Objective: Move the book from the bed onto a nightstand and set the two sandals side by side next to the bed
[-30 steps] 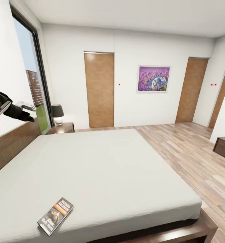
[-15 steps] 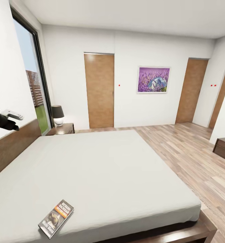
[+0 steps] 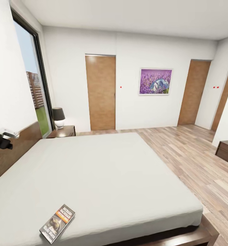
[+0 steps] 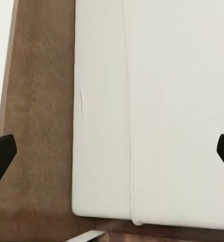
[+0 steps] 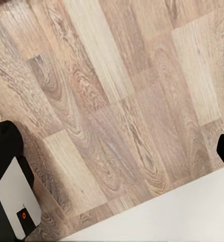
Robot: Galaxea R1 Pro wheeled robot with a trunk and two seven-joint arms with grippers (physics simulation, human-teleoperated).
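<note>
The large flat bed (image 3: 103, 171) with off-white mattress, brown wooden headboard and low dark wood frame occupies the lower left of the head view. The small thin paperback book (image 3: 57, 223), dark-covered with an orange band and white lettering, lies flat on the mattress close to the near edge, at the near left part of the bed, with bare mattress on all sides.

The small low nightstand (image 3: 63, 131) of dark reddish-brown wood stands at the far corner of the bed beside the headboard. A table lamp (image 3: 58, 116) with a dark shade and white base stands on it, leaving bare top surface to its right.

Light wood plank floor (image 3: 196, 160) runs open along the right side of the bed toward two brown wooden doors (image 3: 100, 92). A dark wooden cabinet (image 3: 227, 149) stands at the right edge, well apart from the bed.

The left gripper (image 3: 1, 138) hangs over the headboard at the left edge; in the left wrist view its fingers (image 4: 0, 159) stand wide apart, holding nothing, above the mattress edge. The right gripper's fingers (image 5: 3, 138) are likewise spread wide and empty above the floor beside a plain white surface.
</note>
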